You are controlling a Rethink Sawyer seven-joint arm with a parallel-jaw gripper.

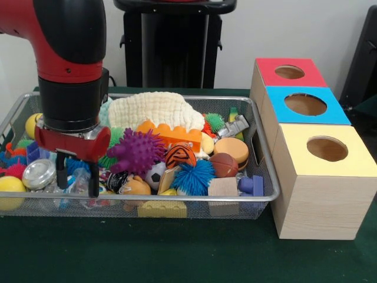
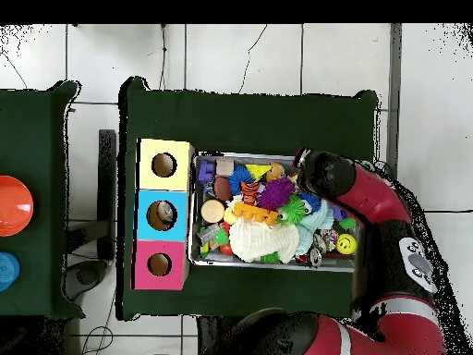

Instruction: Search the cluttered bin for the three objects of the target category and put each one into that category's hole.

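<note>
Your end effector (image 1: 76, 172) hangs open and empty, fingers hovering above the wire bin's (image 1: 259, 150) near rim beside the purple spiky ball (image 1: 136, 151). Pick one clear target, close squarely, then lift toward the three holed boxes (image 1: 306, 141) alongside the bin.

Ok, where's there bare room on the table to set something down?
The green table is bare along the near edge, in front of the wire bin and the yellow-topped box. The bin itself is packed edge to edge with toys, with the gripper above its left end.
</note>
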